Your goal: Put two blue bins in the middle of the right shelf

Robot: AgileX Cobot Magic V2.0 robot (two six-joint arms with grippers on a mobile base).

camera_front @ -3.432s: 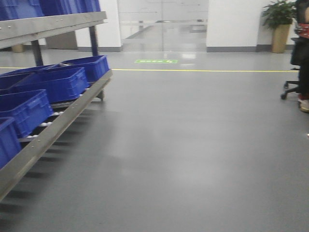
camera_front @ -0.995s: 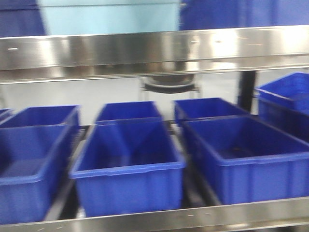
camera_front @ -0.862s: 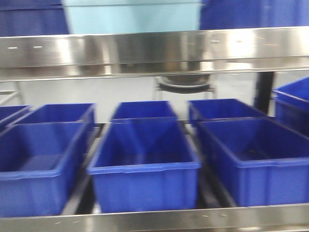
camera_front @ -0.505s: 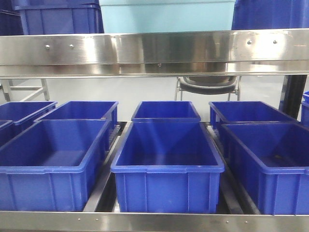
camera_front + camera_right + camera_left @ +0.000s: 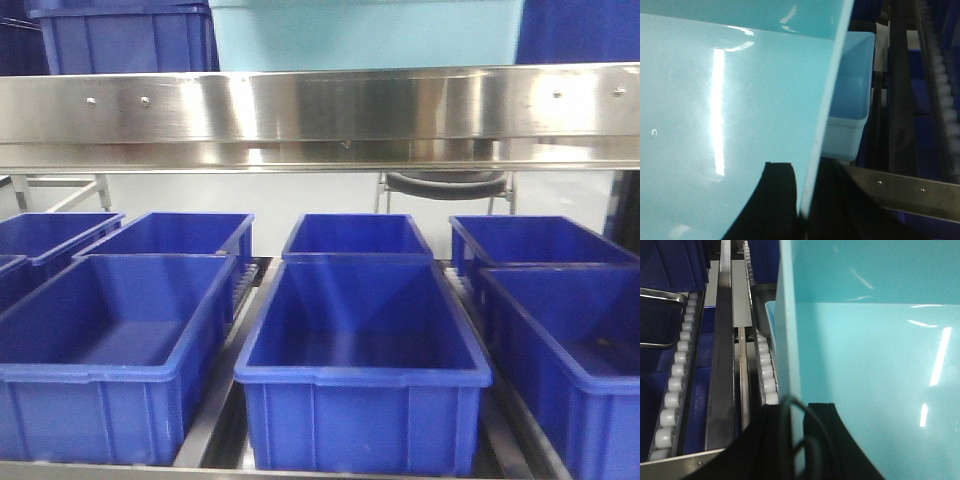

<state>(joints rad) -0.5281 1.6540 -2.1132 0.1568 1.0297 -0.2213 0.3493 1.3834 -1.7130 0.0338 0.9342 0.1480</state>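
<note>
The left gripper (image 5: 799, 440) is clamping the left wall of a light-blue bin (image 5: 365, 35), and the right gripper (image 5: 802, 210) is clamping its right wall. The bin is at the front edge of the shelf (image 5: 722, 365), above the steel rail (image 5: 320, 105). A second light-blue bin (image 5: 852, 100) is sitting just behind it. Dark blue bins (image 5: 360, 420) are filling the level below.

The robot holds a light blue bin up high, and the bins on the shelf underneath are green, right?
Not quite. The lower bins are dark blue, not green; the front-facing view shows that. The rest is right: the left end effector and the right end effector each clamp a wall of the light blue bin, which sits above the rail.
</note>
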